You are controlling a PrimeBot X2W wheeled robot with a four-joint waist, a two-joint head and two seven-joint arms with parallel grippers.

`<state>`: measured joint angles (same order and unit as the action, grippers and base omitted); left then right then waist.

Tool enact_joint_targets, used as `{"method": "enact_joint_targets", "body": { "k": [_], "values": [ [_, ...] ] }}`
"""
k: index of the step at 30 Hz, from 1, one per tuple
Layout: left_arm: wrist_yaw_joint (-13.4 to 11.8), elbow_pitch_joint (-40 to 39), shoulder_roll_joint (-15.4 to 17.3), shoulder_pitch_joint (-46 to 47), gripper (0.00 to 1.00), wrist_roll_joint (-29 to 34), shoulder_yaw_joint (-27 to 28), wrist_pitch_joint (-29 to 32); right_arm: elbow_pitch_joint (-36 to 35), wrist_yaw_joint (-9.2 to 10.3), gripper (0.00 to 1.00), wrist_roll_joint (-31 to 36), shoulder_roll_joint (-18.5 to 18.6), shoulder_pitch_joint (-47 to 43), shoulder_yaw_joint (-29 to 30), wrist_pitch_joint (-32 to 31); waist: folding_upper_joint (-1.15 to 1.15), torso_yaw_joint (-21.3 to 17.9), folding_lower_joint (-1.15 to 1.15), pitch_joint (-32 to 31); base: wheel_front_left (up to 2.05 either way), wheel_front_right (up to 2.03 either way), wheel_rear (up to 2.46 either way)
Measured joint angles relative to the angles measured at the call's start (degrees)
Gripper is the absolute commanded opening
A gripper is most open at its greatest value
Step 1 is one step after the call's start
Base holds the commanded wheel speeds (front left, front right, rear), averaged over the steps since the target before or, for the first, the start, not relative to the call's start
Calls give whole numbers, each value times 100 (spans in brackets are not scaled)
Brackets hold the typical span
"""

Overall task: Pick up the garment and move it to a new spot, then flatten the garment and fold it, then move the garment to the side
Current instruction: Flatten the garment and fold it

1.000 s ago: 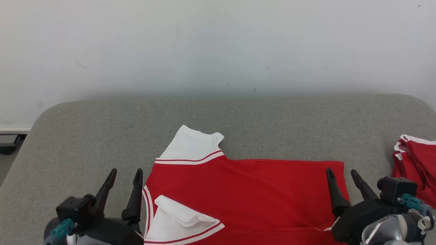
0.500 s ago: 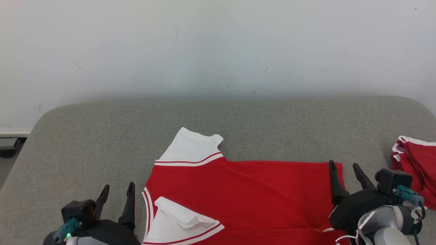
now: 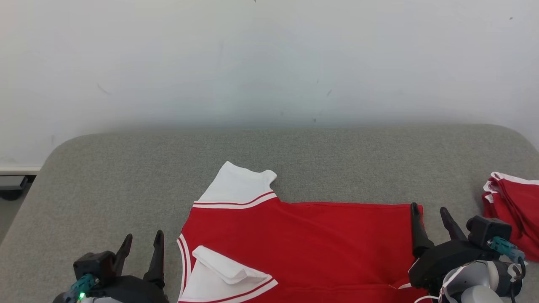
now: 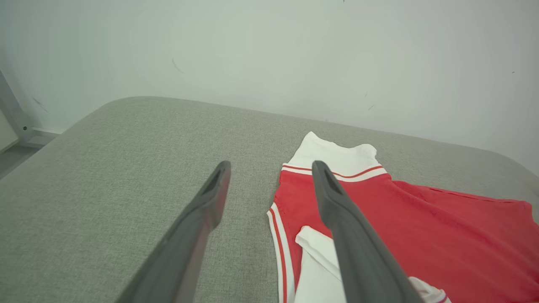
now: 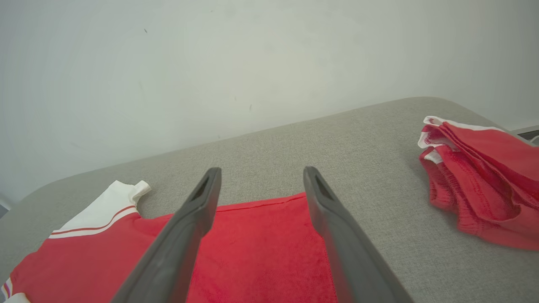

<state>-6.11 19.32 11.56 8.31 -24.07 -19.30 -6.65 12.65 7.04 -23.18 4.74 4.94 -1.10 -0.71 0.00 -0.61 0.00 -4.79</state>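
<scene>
Wall (image 3: 269, 63): pale, plain, behind the tabletop.

Tabletop (image 3: 126, 176): grey fabric surface with rounded far corners.

Shirt (image 3: 303, 240): red with white striped trim, spread flat at the near centre of the tabletop. One white sleeve (image 3: 236, 183) points toward the wall. The other sleeve (image 3: 219, 269) is folded in over the red body.

Second red garment (image 3: 516, 210): bunched at the right edge, well apart from the shirt.

Right pincer (image 3: 429, 207): fingers spread wide, holds nothing, at the shirt's right edge.

Left pincer (image 3: 143, 235): fingers spread wide, holds nothing, over bare tabletop just beside the shirt's left edge.
</scene>
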Motion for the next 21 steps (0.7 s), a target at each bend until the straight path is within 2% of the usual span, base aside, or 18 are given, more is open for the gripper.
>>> {"method": "enact_joint_targets", "body": {
  "k": [16,21],
  "values": [
    [-41,29,27,-99,100,60,-107,64,193,-57,100,-30,-15,-8,-27,196,0,-54,0,30,0,0,0],
    [16,23,58,-98,100,119,-236,131,219,-78,100,-29,-3,-8,-27,233,0,-55,0,59,0,0,0]
  ]
}}
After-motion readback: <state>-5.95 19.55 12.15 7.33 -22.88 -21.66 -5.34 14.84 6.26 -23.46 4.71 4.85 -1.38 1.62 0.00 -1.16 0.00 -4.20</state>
